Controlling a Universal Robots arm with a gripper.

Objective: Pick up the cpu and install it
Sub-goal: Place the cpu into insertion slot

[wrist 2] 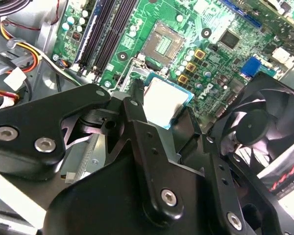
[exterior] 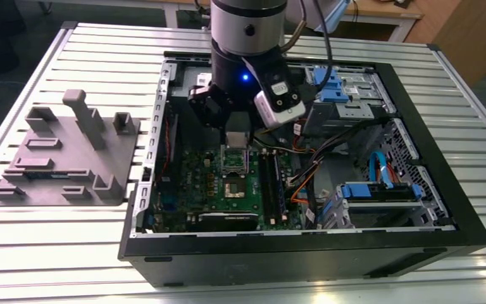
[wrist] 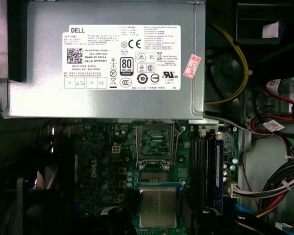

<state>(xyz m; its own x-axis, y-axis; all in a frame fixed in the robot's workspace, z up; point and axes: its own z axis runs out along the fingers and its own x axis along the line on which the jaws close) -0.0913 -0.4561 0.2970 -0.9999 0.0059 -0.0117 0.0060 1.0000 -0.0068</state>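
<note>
While the arm (exterior: 245,31) hangs vertical, its gripper (wrist 2: 164,106) pinches the cpu (wrist 2: 165,97).

Bright, even room light falls on the table (exterior: 57,253). Inside the computer case (exterior: 311,259) shadow deepens. Glare whitens the cpu (wrist 2: 162,100) in the second wrist view.

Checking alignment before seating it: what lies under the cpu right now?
The gripper holds the cpu above the green motherboard; the empty socket shows past its edge. What lies straight beneath it is covered.
</note>
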